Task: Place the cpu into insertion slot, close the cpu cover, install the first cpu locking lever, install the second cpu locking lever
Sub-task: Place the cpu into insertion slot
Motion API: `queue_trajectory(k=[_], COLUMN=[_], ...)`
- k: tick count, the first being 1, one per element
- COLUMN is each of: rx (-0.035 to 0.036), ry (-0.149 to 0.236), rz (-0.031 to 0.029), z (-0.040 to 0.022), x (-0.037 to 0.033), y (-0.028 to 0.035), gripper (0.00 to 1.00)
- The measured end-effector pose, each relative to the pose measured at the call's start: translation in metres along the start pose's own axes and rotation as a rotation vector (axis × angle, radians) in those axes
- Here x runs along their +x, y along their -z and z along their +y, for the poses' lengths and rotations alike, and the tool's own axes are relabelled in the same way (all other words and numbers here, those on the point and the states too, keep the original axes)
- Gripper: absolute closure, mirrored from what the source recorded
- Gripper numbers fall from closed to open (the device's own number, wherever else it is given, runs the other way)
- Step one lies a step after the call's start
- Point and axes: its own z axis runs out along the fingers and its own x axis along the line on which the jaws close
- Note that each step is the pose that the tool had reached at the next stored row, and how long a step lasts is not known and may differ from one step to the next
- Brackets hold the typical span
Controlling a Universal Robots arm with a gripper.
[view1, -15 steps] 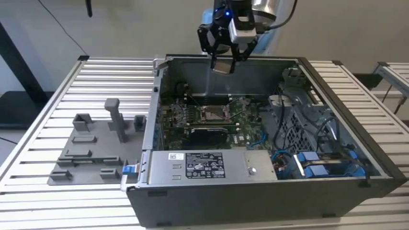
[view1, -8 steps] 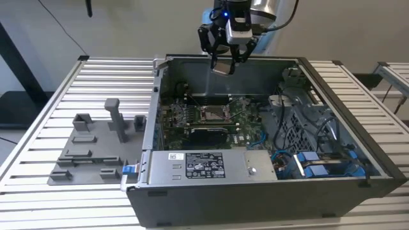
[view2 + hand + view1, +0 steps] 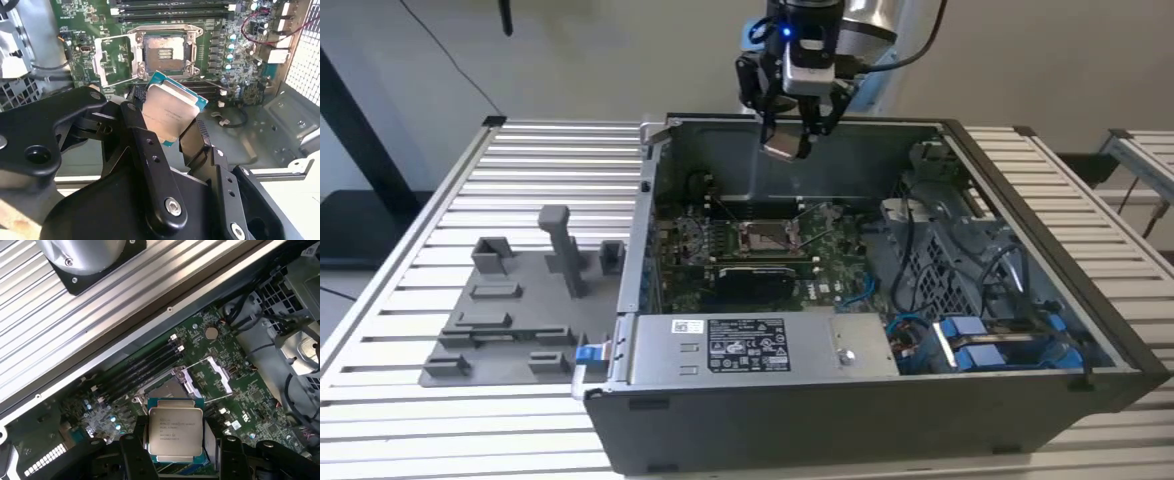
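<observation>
Jaws clamped on thin square grey-tan cpu (image 3: 170, 112), well above silver-rimmed insertion slot (image 3: 165, 54); skewed lowering could jam chip, damage slot.

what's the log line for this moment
gripper shut on cpu | cpu raised, apart from slot | cover open

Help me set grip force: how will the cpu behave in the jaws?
The cpu looks thin, flat and rigid, so it probably won't flex. Smooth and pinched at its edges, it may slip or pivot. Held clear of the insertion slot, it is likely fragile if dropped.
</observation>
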Motion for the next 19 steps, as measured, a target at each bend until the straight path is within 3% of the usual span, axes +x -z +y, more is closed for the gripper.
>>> queue_trajectory(k=[19], rx=[-0.0011], ry=[-0.198], rz=[-0.0077], z=[0.0001], x=[0.0002], y=[-0.0069], gripper=[0.46])
